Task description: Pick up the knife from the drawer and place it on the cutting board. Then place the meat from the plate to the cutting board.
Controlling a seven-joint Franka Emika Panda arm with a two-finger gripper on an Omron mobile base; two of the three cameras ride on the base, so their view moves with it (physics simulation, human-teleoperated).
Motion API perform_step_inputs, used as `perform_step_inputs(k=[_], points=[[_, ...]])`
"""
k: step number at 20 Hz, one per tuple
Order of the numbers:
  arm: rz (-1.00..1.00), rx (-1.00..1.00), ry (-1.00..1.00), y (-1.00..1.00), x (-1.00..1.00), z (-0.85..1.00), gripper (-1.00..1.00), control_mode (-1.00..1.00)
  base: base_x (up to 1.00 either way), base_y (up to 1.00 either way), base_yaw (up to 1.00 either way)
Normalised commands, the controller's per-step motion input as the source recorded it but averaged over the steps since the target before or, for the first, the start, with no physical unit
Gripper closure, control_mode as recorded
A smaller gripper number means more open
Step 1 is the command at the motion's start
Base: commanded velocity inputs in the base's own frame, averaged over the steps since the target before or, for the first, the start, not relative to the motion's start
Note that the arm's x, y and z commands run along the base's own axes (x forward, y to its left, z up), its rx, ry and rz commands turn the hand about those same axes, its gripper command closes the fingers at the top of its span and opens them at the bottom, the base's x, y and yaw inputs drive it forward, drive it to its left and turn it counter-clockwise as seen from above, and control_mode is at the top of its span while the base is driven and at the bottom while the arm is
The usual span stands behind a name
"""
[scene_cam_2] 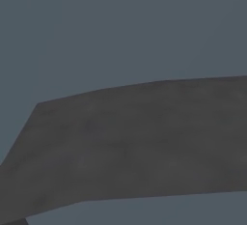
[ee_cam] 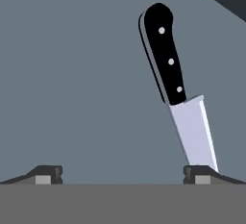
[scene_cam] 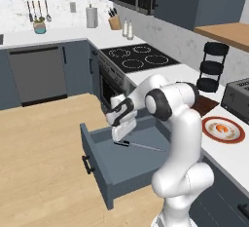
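The blue-grey drawer (scene_cam: 104, 165) stands pulled out below the counter. The knife (scene_cam: 138, 146) lies flat on its floor, black handle to the left and silver blade to the right. My gripper (scene_cam: 121, 136) hangs open just above the handle end, holding nothing. In the hand view the knife (ee_cam: 166, 57) lies on the drawer floor (ee_cam: 72, 74), its blade running down to the right fingertip (ee_cam: 199, 175), while my gripper (ee_cam: 122, 176) stays open with wide jaws. On the counter to the right, the meat (scene_cam: 224, 128) rests on the plate (scene_cam: 209, 132). The cutting board (scene_cam: 206, 105) lies behind it, partly hidden by my arm.
A black stove top (scene_cam: 138, 56) with an oven below sits behind the drawer. A black three-tier rack (scene_cam: 213, 67) and a toaster (scene_cam: 238, 99) stand by the board. A grey dishwasher front (scene_cam: 39, 75) is at the far left; wooden floor (scene_cam: 44, 162) lies left of the drawer.
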Motion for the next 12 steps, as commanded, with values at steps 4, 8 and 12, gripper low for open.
perform_step_inputs(k=[4, 8, 12], points=[[0.0, 0.0, 0.06, 0.23, 0.42, -0.49, -1.0, -1.0, 0.0, 0.0, 0.0], [0.07, -0.01, 0.01, 0.03, 0.29, -0.47, -1.0, -1.0, 0.0, 0.0, 0.0], [0.02, 0.0, 0.0, -0.03, 0.32, -0.27, -1.0, -1.0, 0.0, 0.0, 0.0]])
